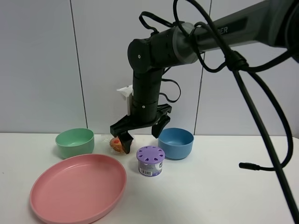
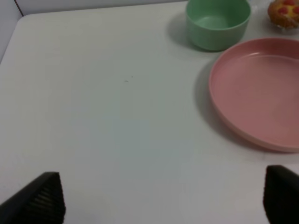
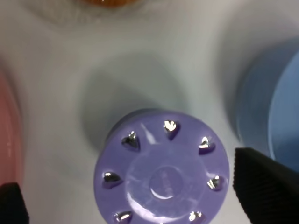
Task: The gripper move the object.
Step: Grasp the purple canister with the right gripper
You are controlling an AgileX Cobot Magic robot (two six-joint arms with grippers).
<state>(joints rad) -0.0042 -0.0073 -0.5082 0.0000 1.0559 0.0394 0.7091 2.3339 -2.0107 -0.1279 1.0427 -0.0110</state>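
Note:
The object, a small lilac jar (image 1: 150,161) with heart-shaped holes in its lid and a purple barcode label, stands upright on the white table between the pink plate and the blue bowl. My right gripper (image 1: 140,133) hangs open just above and slightly behind it, holding nothing. In the right wrist view the jar lid (image 3: 163,168) lies between the two black fingertips (image 3: 266,186), with the gripper (image 3: 140,196) spread wider than the lid. My left gripper (image 2: 161,200) is open and empty over bare table, out of the exterior view.
A wrapped orange muffin (image 1: 117,144) sits just left of the jar, behind it. A blue bowl (image 1: 175,142) stands right of the jar, a green bowl (image 1: 74,142) at the left, and a pink plate (image 1: 78,186) in front left. A black cable end (image 1: 247,165) lies at the right.

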